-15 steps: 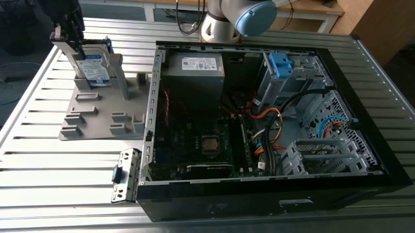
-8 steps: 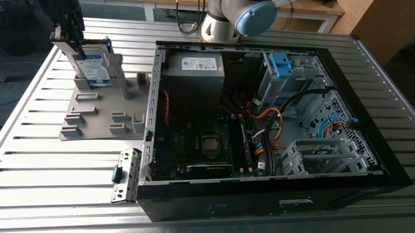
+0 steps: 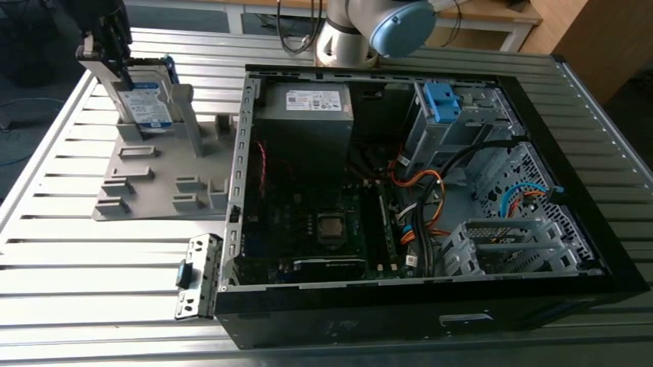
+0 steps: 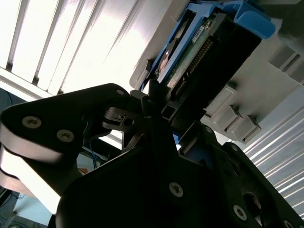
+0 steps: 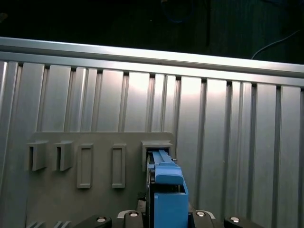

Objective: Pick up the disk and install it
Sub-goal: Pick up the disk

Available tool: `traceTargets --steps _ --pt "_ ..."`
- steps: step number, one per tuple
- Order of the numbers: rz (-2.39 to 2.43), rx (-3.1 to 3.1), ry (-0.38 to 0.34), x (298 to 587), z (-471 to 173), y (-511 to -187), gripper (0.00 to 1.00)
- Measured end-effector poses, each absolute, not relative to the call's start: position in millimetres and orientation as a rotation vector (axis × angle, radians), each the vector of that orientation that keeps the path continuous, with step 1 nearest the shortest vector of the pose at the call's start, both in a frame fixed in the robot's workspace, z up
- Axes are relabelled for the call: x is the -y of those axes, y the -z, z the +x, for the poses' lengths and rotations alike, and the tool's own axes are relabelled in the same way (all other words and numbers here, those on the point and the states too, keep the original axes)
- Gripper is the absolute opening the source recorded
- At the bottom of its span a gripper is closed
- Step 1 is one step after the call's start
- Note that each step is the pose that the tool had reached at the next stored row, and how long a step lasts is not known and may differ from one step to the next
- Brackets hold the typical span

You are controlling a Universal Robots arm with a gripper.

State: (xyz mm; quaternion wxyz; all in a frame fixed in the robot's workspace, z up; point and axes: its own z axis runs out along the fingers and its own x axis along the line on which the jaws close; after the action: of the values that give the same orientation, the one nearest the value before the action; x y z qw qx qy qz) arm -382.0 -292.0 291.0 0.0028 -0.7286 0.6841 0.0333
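The disk stands upright in the grey stand at the exterior view's far left. It is a silver drive with a white-and-blue label in a blue caddy. My dark gripper sits on its top edge, with the fingers closed on its two sides. In the second wrist view the disk runs edge-on out of the black gripper, and a finger presses against the caddy. In the first wrist view the blue caddy reaches from the gripper to a slot in the stand.
An open computer case lies on the slatted aluminium table at the exterior view's right. Inside are a drive cage with a blue bracket, a grey box with a white sticker and cables. The arm's base stands behind the case.
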Motion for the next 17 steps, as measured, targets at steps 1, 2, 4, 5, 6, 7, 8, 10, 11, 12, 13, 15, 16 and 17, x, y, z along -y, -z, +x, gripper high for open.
traceTargets --steps 1,2,4,5,6,7,8,10,11,12,13,15,16,17 --pt "-2.285 -2.145 -0.105 292.0 -382.0 -292.1 0.36" --pt "-2.285 -2.146 -0.105 292.0 -382.0 -293.3 0.36" --pt "-2.285 -2.146 -0.105 292.0 -382.0 -295.2 0.36" --pt "-2.285 -2.146 -0.105 292.0 -382.0 -295.8 0.36" --pt "-2.285 -2.146 -0.105 292.0 -382.0 -296.3 0.36" --pt "-2.285 -2.145 -0.105 292.0 -382.0 -296.8 0.36" --pt "-2.285 -2.146 -0.105 292.0 -382.0 -297.4 0.36" --pt "-2.285 -2.146 -0.105 292.0 -382.0 -298.4 0.36" --pt "-2.285 -2.146 -0.104 292.0 -382.0 -299.0 0.36" --pt "-2.285 -2.145 -0.105 292.0 -382.0 -299.4 0.36" --pt "-2.285 -2.145 -0.104 292.0 -382.0 -299.9 0.36" --pt "-2.285 -2.145 -0.104 292.0 -382.0 -300.6 0.36" --pt "-2.285 -2.145 -0.104 292.0 -382.0 -300.7 0.36" --pt "-2.285 -2.145 -0.104 292.0 -382.0 -301.2 0.36"
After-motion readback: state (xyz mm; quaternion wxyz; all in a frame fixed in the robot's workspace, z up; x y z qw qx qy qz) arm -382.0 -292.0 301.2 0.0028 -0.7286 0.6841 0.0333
